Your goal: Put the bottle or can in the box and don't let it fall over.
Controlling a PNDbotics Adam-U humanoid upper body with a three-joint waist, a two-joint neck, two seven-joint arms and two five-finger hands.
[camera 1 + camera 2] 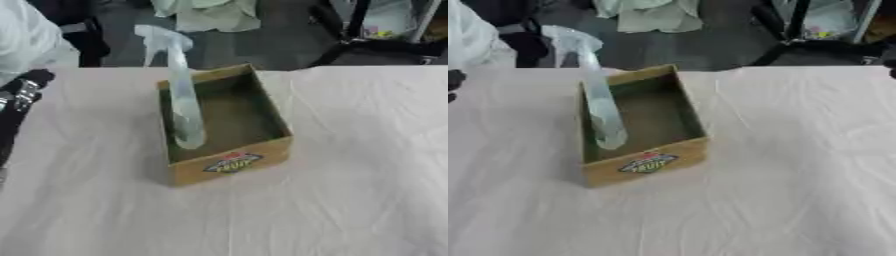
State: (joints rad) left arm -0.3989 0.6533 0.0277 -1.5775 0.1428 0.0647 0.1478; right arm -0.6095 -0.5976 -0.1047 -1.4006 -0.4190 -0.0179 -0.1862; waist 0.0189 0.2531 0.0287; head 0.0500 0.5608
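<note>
Spray bottle [181,95] upright in cardboard box [233,162]; left hand [24,90] apart, fingers can't tell.

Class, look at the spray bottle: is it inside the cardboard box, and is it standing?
Inside and standing: the spray bottle has its base on the floor of the box, its nozzle above the rim.

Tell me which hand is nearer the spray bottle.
Left. The left hand is at the table's left edge, apart from the spray bottle standing in the box; the right hand just shows at the right edge.
</note>
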